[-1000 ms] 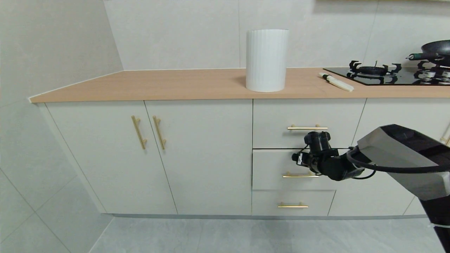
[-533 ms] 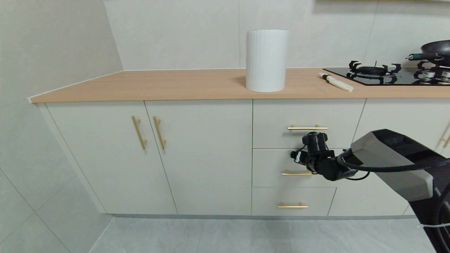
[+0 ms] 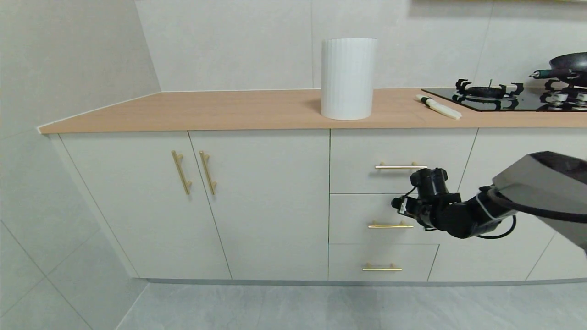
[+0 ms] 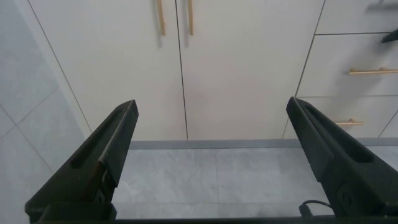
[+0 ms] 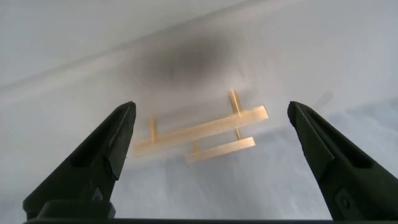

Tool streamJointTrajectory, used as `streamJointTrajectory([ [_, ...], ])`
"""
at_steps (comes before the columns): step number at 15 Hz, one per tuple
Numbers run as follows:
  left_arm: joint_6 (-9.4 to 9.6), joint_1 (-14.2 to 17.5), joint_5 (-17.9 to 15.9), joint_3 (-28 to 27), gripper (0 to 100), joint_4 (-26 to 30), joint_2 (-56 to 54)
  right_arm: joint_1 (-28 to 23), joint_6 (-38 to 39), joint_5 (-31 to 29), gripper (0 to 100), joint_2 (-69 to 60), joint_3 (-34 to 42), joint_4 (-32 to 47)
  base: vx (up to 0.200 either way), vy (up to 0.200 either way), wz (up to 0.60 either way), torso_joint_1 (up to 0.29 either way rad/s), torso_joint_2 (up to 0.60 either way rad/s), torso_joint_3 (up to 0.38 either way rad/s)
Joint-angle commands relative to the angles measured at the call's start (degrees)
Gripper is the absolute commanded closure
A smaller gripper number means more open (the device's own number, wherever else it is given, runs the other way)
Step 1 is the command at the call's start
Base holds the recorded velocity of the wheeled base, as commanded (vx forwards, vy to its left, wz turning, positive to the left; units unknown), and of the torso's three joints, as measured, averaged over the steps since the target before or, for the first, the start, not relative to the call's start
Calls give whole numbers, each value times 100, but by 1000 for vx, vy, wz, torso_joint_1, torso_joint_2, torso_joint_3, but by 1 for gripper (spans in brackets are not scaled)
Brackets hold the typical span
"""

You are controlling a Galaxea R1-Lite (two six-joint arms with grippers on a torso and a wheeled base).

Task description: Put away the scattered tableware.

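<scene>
A pale, stick-like utensil [image 3: 438,107] with a dark band lies on the wooden counter [image 3: 229,112], just left of the hob. A tall white ribbed holder [image 3: 348,78] stands upright at the counter's middle. My right gripper [image 3: 404,211] hovers in front of the shut middle drawer [image 3: 353,220], just right of its gold handle [image 3: 390,225]. In the right wrist view the right gripper [image 5: 211,112] is open and holds nothing, with the gold handle [image 5: 199,134] a short way beyond its fingers. My left gripper [image 4: 212,104] is open too, low down, facing the cabinet doors [image 4: 180,62] and the floor.
A black gas hob [image 3: 504,98] with a dark pan [image 3: 566,64] fills the counter's right end. Below are two cabinet doors [image 3: 192,201] with vertical gold handles and a stack of three drawers, all shut. Grey tiled floor [image 3: 321,307] lies in front.
The middle drawer stood slightly out a second ago and is now flush. My right arm has since pulled back to the right, off the handle.
</scene>
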Motion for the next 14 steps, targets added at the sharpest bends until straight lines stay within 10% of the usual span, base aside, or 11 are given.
streamJointTrajectory([
  [1, 2, -2, 1, 0, 0, 0, 0, 89, -34, -1, 0, -2159, 1640, 19, 0, 0, 0, 0, 0, 0],
  [7, 2, -2, 1, 0, 0, 0, 0, 36, -1616, -660, 0, -7608, 4566, 54, 0, 0, 0, 0, 0, 0],
  [14, 2, -2, 1, 0, 0, 0, 0, -825, -2178, -748, 0, -11009, 4522, 2682, 0, 0, 0, 0, 0, 0],
])
